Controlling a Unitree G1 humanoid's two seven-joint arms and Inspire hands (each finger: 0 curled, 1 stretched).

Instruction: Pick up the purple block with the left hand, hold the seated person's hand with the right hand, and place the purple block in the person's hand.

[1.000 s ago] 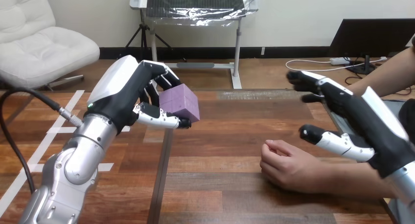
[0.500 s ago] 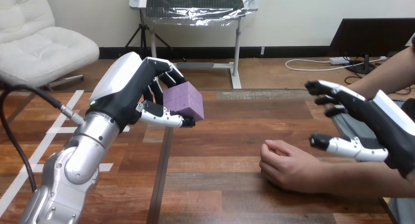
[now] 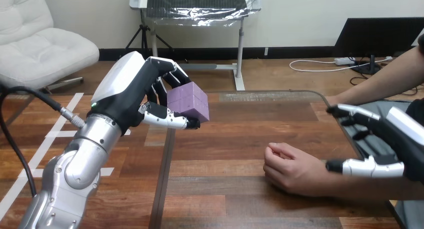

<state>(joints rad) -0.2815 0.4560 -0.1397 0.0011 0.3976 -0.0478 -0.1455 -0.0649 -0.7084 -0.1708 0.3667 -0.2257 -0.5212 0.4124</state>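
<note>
My right hand (image 3: 395,144) has drawn back toward 3 o'clock, fingers spread wide and holding nothing. It is now beside the person's hand (image 3: 292,169) and apart from it, so the hold is not yet made. My left hand (image 3: 132,96) keeps the purple block (image 3: 189,103) gripped aloft, at 10 o'clock of that curled fist. Bare wooden table (image 3: 220,139) between them leaves room to carry it across.

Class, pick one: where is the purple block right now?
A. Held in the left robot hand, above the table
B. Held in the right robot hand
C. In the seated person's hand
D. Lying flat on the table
A: the purple block sits between the curled fingers and thumb of the left robot hand, raised off the table and well apart from the person's hand.
</note>
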